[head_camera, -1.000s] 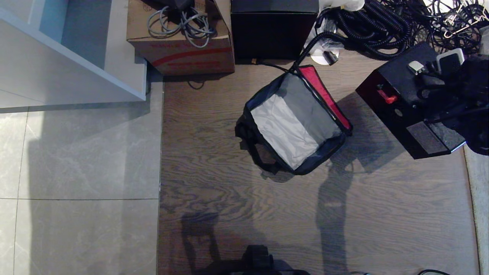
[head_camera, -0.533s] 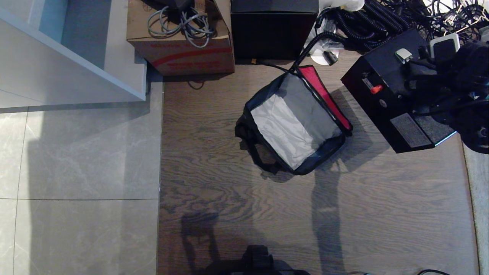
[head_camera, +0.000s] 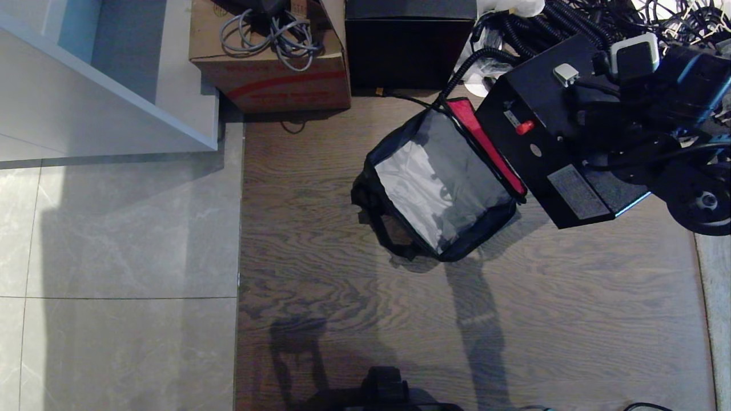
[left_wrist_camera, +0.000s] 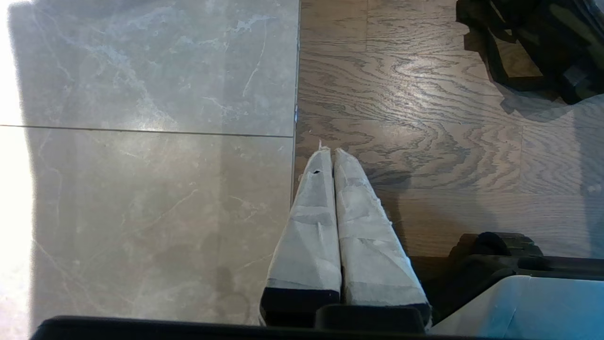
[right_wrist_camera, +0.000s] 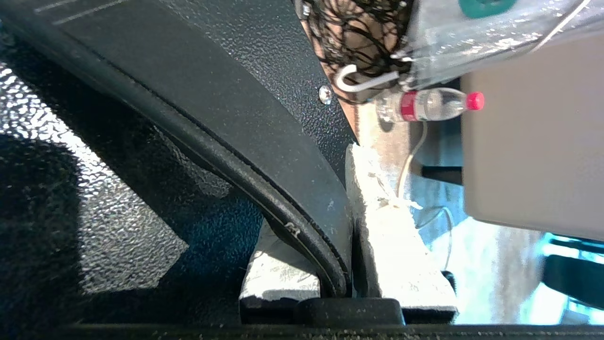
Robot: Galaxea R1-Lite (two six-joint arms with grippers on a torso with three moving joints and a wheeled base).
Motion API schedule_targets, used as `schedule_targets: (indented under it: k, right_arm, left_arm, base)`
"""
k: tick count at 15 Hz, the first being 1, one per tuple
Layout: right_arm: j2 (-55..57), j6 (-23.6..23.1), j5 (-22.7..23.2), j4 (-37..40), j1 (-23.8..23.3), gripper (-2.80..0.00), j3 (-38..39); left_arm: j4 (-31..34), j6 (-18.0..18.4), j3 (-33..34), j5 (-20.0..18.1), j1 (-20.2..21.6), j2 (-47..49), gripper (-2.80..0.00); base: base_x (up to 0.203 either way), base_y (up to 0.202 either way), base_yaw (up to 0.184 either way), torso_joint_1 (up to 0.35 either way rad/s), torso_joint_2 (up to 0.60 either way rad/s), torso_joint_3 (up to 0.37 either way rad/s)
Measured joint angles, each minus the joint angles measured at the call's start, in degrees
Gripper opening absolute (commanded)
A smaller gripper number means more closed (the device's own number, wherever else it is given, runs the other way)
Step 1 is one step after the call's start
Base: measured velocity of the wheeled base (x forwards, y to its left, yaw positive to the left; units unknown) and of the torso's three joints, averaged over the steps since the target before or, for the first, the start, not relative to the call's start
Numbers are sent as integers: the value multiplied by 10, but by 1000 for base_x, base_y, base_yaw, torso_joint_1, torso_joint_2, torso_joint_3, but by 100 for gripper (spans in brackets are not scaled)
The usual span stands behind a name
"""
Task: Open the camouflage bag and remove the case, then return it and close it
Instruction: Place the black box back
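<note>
Nearest, out of the head view past its bottom edge, the parked left hand [left_wrist_camera: 332, 156] hangs over the floor [head_camera: 342, 319] with its taped fingers pressed together and empty. Toward the middle the camouflage bag [head_camera: 440, 182] gapes open, soft-walled and likely to give way if bumped, with bare wood at its seven o'clock side. At two o'clock the right hand [right_wrist_camera: 351, 264] is clamped thin on the black handle [right_wrist_camera: 264, 189] of the case [head_camera: 548, 137], carried tilted over the bag's red rim [head_camera: 485, 142]; it looks rigid and probably heavy, the handle the sensible hold, with cables [head_camera: 548, 40] crowding behind.
</note>
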Motion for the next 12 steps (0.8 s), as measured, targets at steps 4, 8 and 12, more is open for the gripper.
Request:
schedule_targets:
  k: [4,8,12]
  right_arm:
    - [-3,0,-27,7,57,-280,-3]
    - [1,0,-55,7,116,-280,-10]
    - [21,0,-75,7,173,-280,-27]
  left_arm:
    - [0,0,0,0,0,0,-280]
    - [0,0,0,0,0,0,-280]
    - [0,0,0,0,0,0,-280]
  base:
    - [0,0,0,0,0,0]
    - [0,0,0,0,0,0]
    - [0,0,0,0,0,0]
